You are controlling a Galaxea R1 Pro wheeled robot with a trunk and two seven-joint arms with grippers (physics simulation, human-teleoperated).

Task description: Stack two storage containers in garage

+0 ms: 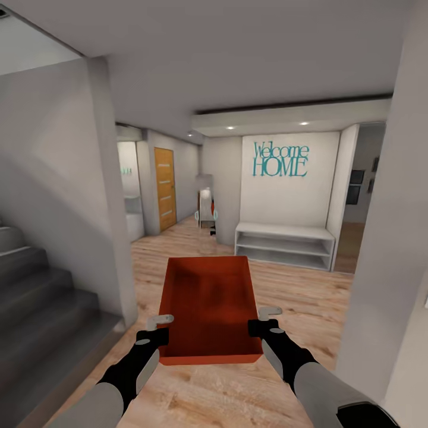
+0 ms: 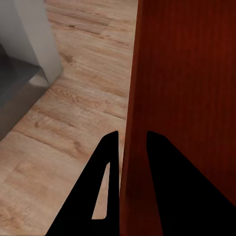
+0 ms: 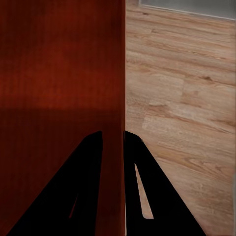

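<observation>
Hands grip opposite side walls of one storage container (image 1: 209, 309): left hand (image 2: 132, 140) and right hand (image 3: 114, 135) each closed on a wall, holding it above wood-plank floor (image 1: 285, 297). Staircase (image 1: 41, 297) flanks left; open floor runs ahead to white shelf unit (image 1: 284, 244) and wooden door (image 1: 164, 187).

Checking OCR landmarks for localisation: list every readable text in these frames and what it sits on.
"Welcome HOME": teal lettering on the white wall panel above the low white open shelf bench.
Dark framed pictures on the far right wall: too small to tell if they carry text.
Orange-red open-top storage container, held by the left gripper and right gripper: no markings.
</observation>
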